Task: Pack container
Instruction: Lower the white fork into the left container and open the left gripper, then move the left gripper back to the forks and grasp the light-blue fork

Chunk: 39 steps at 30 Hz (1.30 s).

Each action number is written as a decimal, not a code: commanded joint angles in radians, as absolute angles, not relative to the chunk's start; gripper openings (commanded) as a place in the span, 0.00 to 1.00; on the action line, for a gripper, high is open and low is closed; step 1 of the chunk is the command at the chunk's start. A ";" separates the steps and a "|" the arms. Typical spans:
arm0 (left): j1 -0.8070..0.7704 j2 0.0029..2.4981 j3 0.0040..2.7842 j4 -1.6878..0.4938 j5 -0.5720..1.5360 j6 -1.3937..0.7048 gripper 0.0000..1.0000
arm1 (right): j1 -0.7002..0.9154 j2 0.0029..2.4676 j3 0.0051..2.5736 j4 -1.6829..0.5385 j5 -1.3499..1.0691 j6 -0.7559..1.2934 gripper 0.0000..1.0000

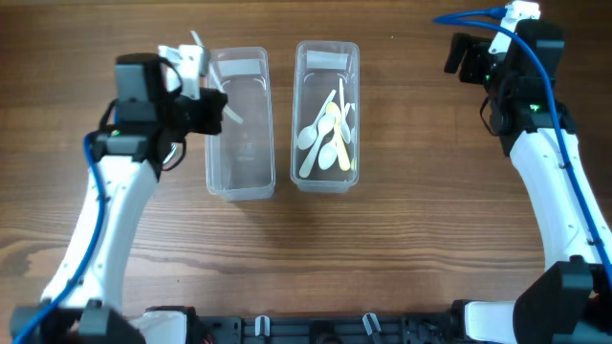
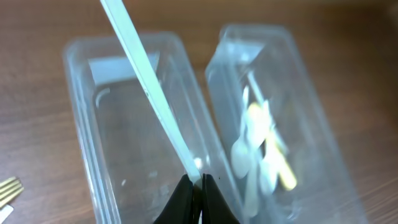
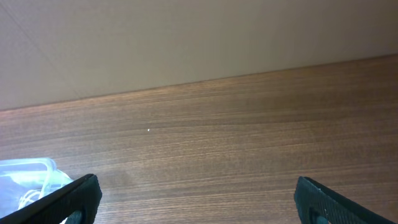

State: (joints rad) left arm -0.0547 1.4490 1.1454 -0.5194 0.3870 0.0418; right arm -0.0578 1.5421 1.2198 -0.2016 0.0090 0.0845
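Two clear plastic containers stand side by side at the table's middle. The left container (image 1: 239, 182) (image 2: 87, 155) has no utensils in it. The right container (image 1: 327, 177) (image 2: 311, 118) holds several white and pale yellow plastic spoons (image 1: 327, 139) (image 2: 261, 155). My left gripper (image 1: 218, 110) (image 2: 200, 180) is shut on a white plastic utensil handle (image 2: 149, 93), holding it over the left container's left rim. My right gripper (image 1: 459, 57) (image 3: 196, 193) is open and empty at the far right of the table.
A gold-coloured fork tip (image 2: 7, 190) lies on the wood left of the left container. A beige wall (image 3: 186, 43) stands behind the table's far edge. The right container's corner (image 3: 28, 180) shows at the bottom left of the right wrist view.
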 commanded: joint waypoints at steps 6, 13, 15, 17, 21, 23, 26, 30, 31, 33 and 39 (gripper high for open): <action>-0.112 1.604 1.159 -0.570 0.245 0.131 0.54 | -0.059 1.531 1.224 -0.200 0.026 0.078 1.00; -0.107 1.562 1.187 -0.536 0.186 0.108 1.00 | -0.059 1.531 1.224 -0.199 0.026 0.079 1.00; -0.096 1.530 1.219 -0.541 0.122 0.034 1.00 | -0.059 1.531 1.224 -0.199 0.026 0.079 1.00; -0.074 1.491 1.250 -0.545 0.064 -0.063 0.99 | -0.059 1.531 1.224 -0.199 0.026 0.079 1.00; -0.003 1.415 1.273 -0.617 -0.135 -0.425 0.88 | -0.059 1.531 1.224 -0.200 0.026 0.078 1.00; 0.060 1.383 1.273 -0.691 -0.152 -0.566 0.89 | -0.059 1.531 1.224 -0.199 0.026 0.079 1.00; 0.135 1.378 1.273 -0.792 -0.151 -0.671 1.00 | -0.059 1.531 1.224 -0.199 0.026 0.079 1.00; 0.197 1.385 1.273 -0.852 -0.146 -0.727 1.00 | -0.059 1.531 1.224 -0.199 0.026 0.079 1.00; 0.202 1.385 1.273 -0.859 -0.147 -0.727 1.00 | -0.059 1.531 1.224 -0.199 0.026 0.078 1.00; 0.201 1.385 1.273 -0.886 -0.148 -0.726 1.00 | -0.059 1.531 1.224 -0.199 0.026 0.079 1.00; 0.201 1.403 1.269 -1.042 -0.182 -1.253 0.99 | -0.059 1.531 1.224 -0.199 0.026 0.079 1.00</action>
State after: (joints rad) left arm 0.1986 1.3819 1.2690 -0.9352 -0.1364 -0.7776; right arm -0.0578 1.5425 1.2198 -0.2016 0.0093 0.0841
